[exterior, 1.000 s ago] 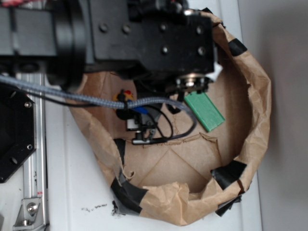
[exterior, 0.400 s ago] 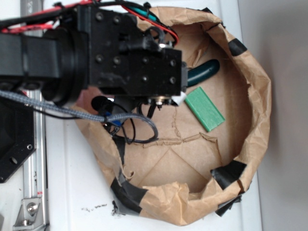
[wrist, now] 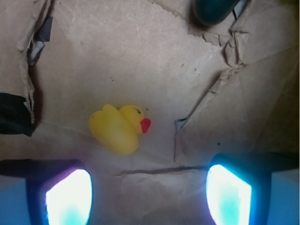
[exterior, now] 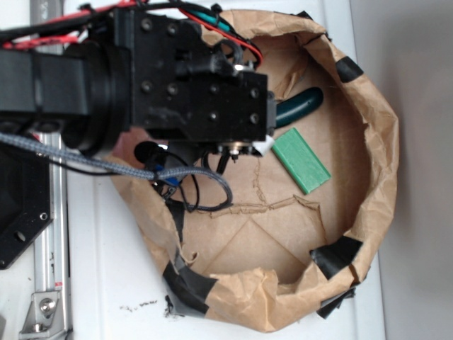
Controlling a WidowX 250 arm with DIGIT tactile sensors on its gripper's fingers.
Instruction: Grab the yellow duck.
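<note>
The yellow duck [wrist: 121,128], small and rounded with a red beak, lies on the brown paper floor in the wrist view, just ahead of my fingertips and left of centre. My gripper [wrist: 147,194] is open, its two glowing pads wide apart with only bare paper between them. From the exterior view the black arm and wrist [exterior: 191,85] cover the duck, which is hidden there.
A crumpled brown paper basin [exterior: 375,163] with black tape patches rings the work area. A green block [exterior: 301,163] lies at its middle right. A dark teal handle [exterior: 301,105] [wrist: 213,9] sits behind it. Grey and black cables [exterior: 177,173] hang under the wrist.
Over the last second the arm moved down and to the left in the exterior view, covering the duck that showed before and uncovering the teal handle. It has held still for the last 0.4 s.
</note>
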